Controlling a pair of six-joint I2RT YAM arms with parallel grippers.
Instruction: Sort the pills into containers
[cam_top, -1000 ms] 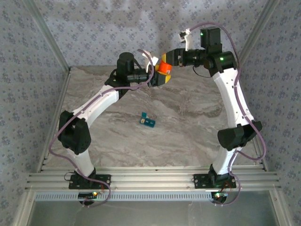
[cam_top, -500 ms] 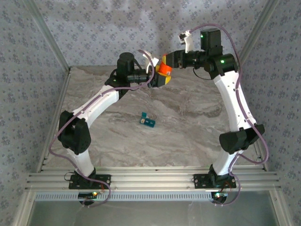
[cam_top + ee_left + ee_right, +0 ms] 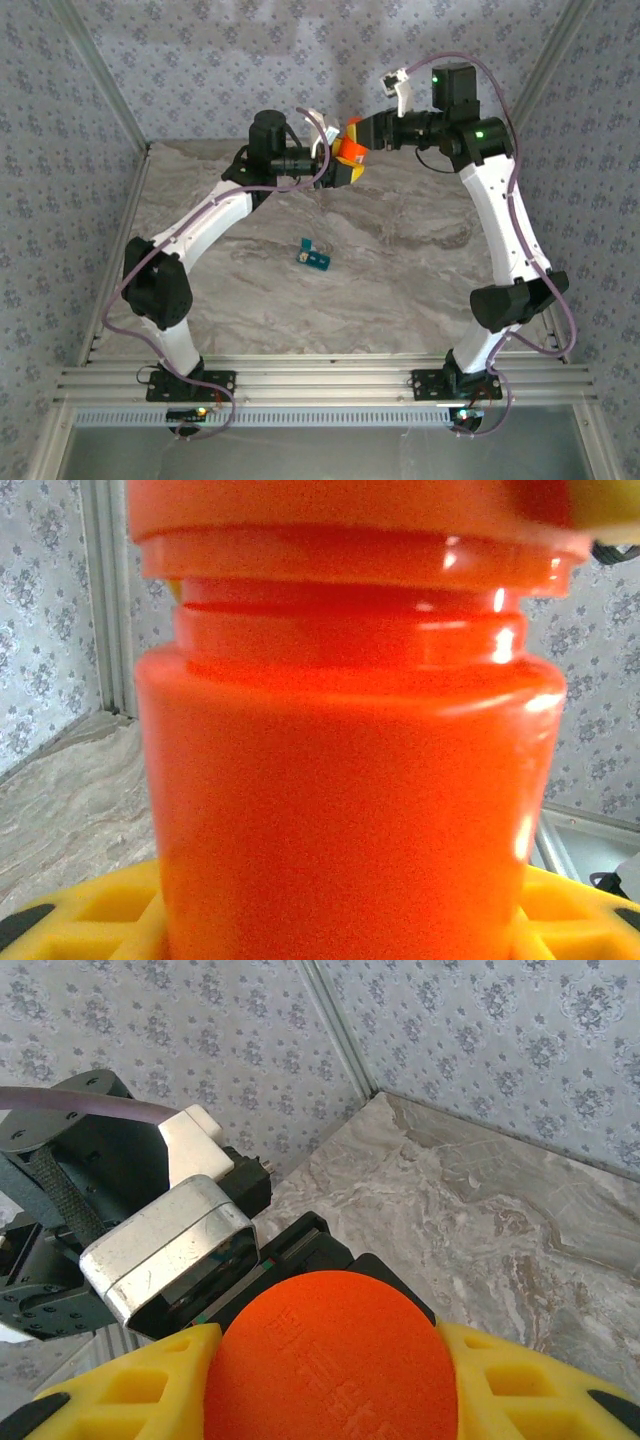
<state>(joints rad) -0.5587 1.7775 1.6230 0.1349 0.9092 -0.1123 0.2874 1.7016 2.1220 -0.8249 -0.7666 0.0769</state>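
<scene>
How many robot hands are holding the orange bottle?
2. The left hand grips the orange bottle around its body, from the left; the right hand clamps its cap, from the right.

Walls (image 3: 200,70): grey-blue wallpaper w/ small floral motif, back + both sides. Tabletop (image 3: 400,270): grey-beige marble-look sheet, wavy veins, matte. Alu posts slant up from back corners: left post (image 3: 105,85), right post (image 3: 548,65). Near edge: slotted alu rails (image 3: 320,385), perforated strip (image 3: 320,415) just below, then plain grey panel (image 3: 320,455). Light even, diffuse; soft shadows on tabletop.
</scene>
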